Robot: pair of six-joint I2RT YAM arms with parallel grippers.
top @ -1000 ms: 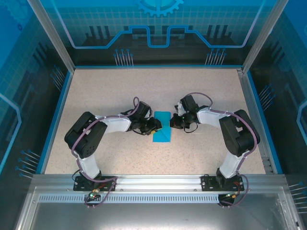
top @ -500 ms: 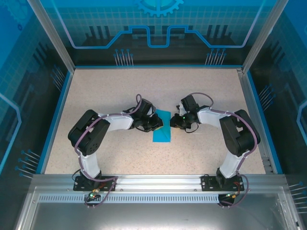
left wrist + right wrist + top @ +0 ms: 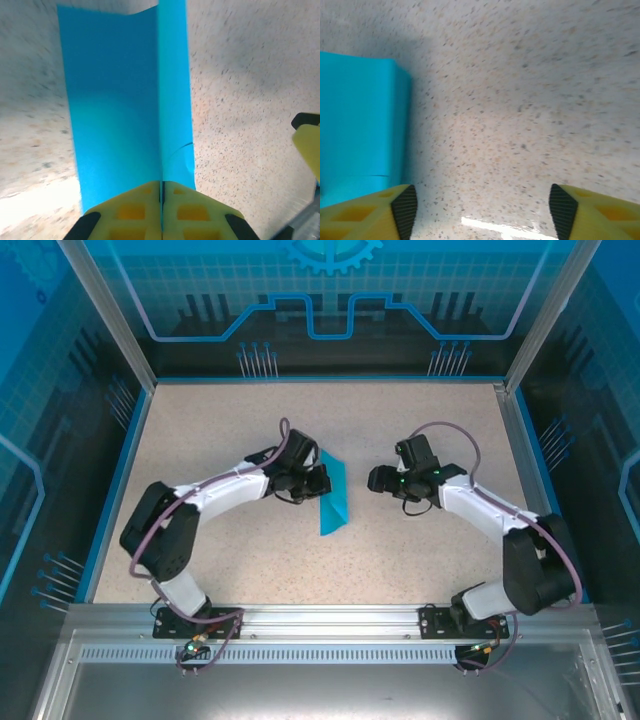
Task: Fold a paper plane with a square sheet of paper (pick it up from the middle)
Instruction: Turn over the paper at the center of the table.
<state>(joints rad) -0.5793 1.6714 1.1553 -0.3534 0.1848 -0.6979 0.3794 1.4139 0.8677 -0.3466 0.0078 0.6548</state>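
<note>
Left jaws pinching folded blue paper (image 3: 125, 110), right jaws spread, near it

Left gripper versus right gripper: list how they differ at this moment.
The left gripper is shut, pinching the edge of the blue paper; the right gripper is open and holds nothing. The left gripper touches the paper, while the right gripper stands apart from it, to its right in the top view. Both have yellow fingers and sit close above the speckled table.

near end of blue paper (image 3: 120, 100) hidden btwn left gripper (image 3: 161, 192) pads. in r wrist view its left side runs off-frame, tabletop (image 3: 520, 100) blurry.
</note>
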